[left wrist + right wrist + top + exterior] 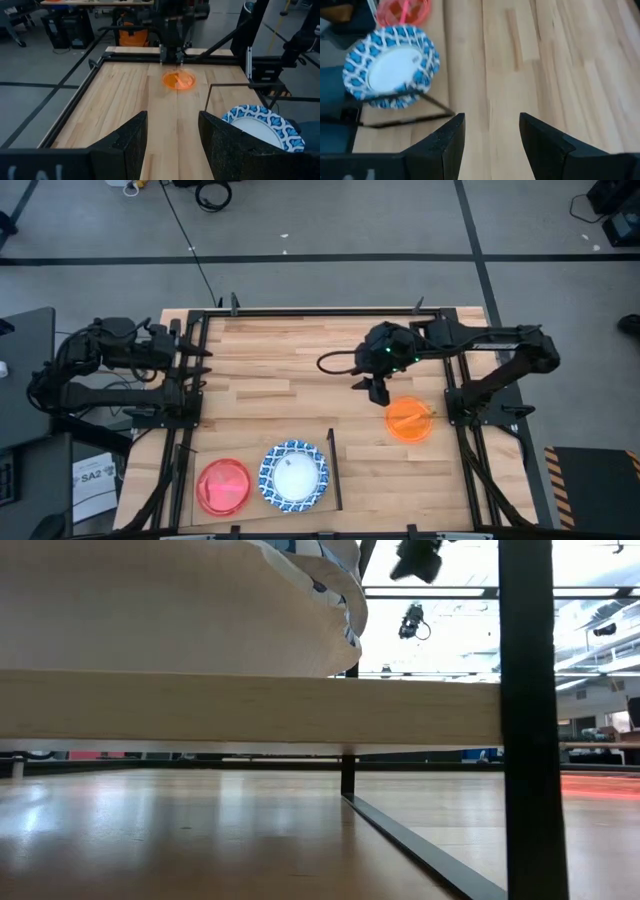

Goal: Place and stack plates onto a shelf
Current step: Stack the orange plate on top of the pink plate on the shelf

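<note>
Right gripper: jaws apart, empty, above the table just beside the orange plate.
Left gripper: jaws apart, empty, at the table's left edge.
Shelf: holds the red plate and blue plate.

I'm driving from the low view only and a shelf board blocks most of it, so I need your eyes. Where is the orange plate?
Observer: The orange plate lies on the tabletop on the right side, not on the shelf.
Operator: Is a gripper on it?
Observer: No. The right gripper stands open just beside its edge, holding nothing.
Operator: What is on the shelf?
Observer: A blue-and-white plate and a red plate sit side by side, not stacked.
Operator: And the left arm?
Observer: The left gripper waits open at the table's left edge, empty.
</note>
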